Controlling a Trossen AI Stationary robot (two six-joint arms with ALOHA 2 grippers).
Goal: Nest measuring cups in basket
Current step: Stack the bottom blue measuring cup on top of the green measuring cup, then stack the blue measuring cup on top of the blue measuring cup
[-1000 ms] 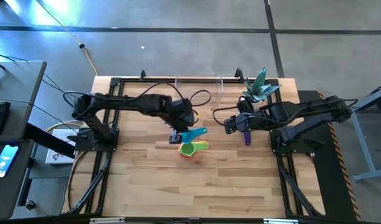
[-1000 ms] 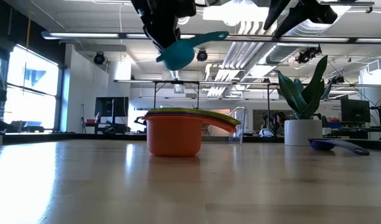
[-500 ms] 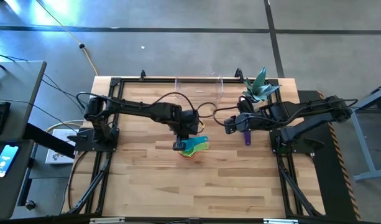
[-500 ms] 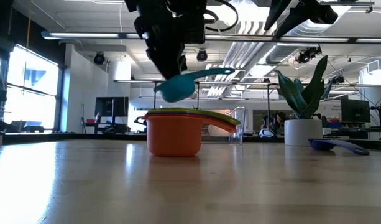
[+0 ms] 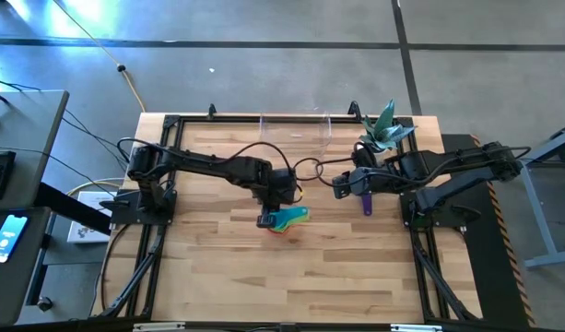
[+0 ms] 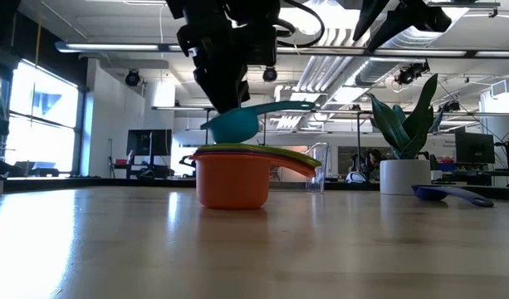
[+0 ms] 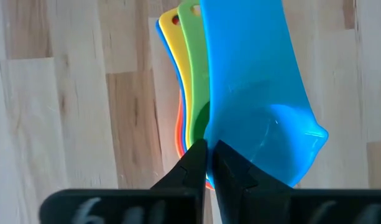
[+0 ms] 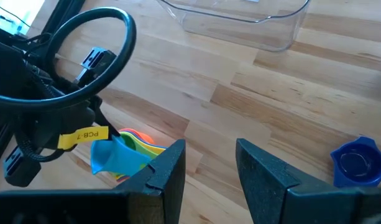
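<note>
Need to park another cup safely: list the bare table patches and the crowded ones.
Bare wood: the whole near half of the table below the nested stack, and left of it. Crowded: mid-table around the stack under the left gripper, and the right gripper by the blue cup and plant.

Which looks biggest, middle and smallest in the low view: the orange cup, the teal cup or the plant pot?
1. Orange cup, biggest, though it sits nearer the camera.
2. Teal cup, held by the left gripper just above the stack.
3. Plant pot; its size looks close to the teal cup's, so that order is unsure.
</note>
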